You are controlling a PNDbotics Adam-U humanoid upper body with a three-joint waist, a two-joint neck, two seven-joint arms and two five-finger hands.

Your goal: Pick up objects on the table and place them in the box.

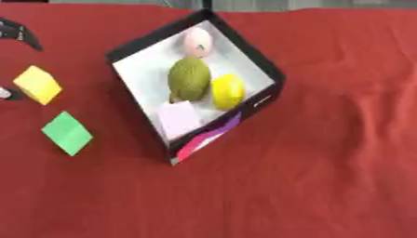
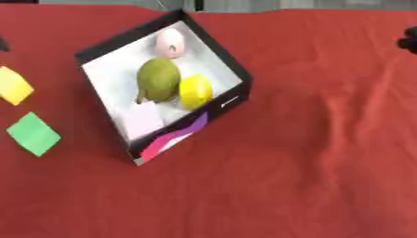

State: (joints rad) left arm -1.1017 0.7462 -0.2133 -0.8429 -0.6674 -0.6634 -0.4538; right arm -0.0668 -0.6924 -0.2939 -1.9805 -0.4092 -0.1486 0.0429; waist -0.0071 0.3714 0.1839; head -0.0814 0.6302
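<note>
**Box holds four items; two blocks lie outside on the counter**

A red cloth covers the counter (image 1: pixel 326 162) from edge to edge. On it, left of centre and turned corner-on, sits the black-walled box (image 1: pixel 260 60) with a white floor and a pink and purple pattern on its near side. Inside, the olive-green round fruit (image 1: pixel 189 79) lies in the middle, with the yellow fruit (image 1: pixel 228 90) touching it on the right. The pale pink block (image 1: pixel 178 118) rests in the near corner, and the pale pink ball (image 1: pixel 198 42) lies in the far corner.

Outside the box, well to its left, the green block (image 1: pixel 67 132) lies on the cloth, with the yellow block (image 1: pixel 36 84) just beyond it.

The left hand (image 1: pixel 18 32) shows as a dark shape at the upper left edge, and the right hand (image 2: pixel 409 39) as a dark patch at the right edge; neither touches anything. The left hand's fingers are spread; whether the right hand's are spread or curled cannot be told.
</note>
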